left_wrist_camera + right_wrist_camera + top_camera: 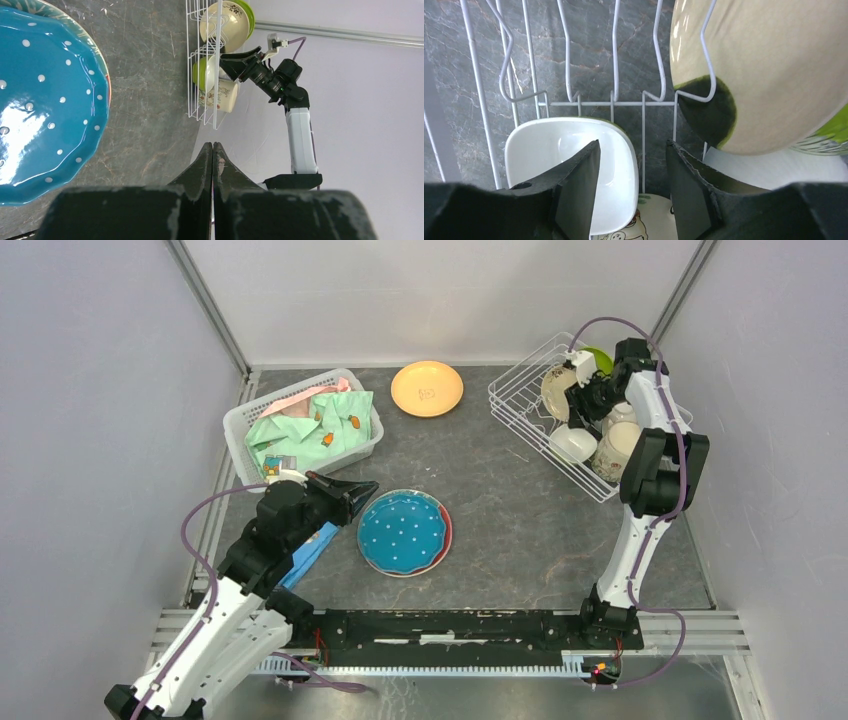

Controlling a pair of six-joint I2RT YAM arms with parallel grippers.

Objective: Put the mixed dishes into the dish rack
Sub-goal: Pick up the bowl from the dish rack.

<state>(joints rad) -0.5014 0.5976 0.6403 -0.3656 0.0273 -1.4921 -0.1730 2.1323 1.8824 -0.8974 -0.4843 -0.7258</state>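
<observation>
Dish rack (520,405) is set at the far right of the table (520,540), long axis running diagonally from far left to near right — a cream plate (764,75) is stood on edge in its slots. Inside, the right fingers (579,195) are held partly open over a white bowl (549,155), gripping nothing. The left fingers (200,172) are pressed shut, empty, beside the blue dotted plate (403,530).
</observation>
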